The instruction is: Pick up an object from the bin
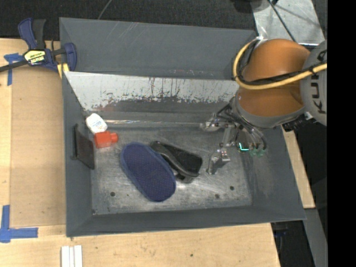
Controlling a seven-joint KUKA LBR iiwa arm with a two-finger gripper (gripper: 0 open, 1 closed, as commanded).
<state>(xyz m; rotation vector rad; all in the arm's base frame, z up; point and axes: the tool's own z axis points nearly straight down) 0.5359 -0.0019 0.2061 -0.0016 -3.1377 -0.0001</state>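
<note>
Right of the black item (pixel 179 159), the gripper (pixel 218 161) hangs low. Open or closed? Can't tell.

Robot lab, grey metal bin (pixel 167 202), orange-covered arm (pixel 275 82), cables overhead

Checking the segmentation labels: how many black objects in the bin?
2. A black slab at the left wall; a black curved piece mid-bin, against the blue oval pad, which may hide more.
</note>
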